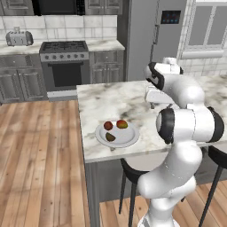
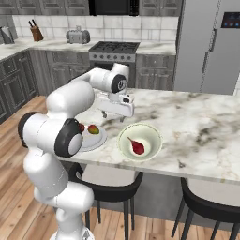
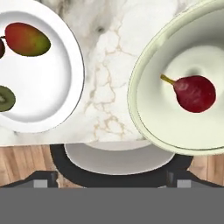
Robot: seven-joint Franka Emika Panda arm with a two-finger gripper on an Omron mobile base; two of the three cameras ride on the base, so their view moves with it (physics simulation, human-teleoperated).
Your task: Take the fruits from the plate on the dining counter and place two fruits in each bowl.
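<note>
Plate [image 3: 65,109]: at the left of the hand view, flat and pale, on the marble surface [image 3: 107,83] near its front edge.
Fruits on plate: an orange-yellow and red fruit [image 3: 27,39] toward the far side, a cut green fruit [image 3: 6,99] at the left edge, and a dark reddish-brown one [image 1: 108,126] seen in the left base view. All three lie apart from each other.
Gap: bare marble between plate and bowl; the two rims are near but not touching.
Bowl [image 3: 148,118]: at the right of the hand view, cream with a greenish tint, close to the surface's front edge.
Fruit in bowl: one red fruit with a short stem [image 3: 193,93], lying on the bowl's floor.
Hand [image 2: 117,110]: hovers above the surface, between plate and bowl; holds nothing that shows, and its fingers are wide apart.
Stool [image 3: 116,164]: dark, below the surface's edge.
</note>
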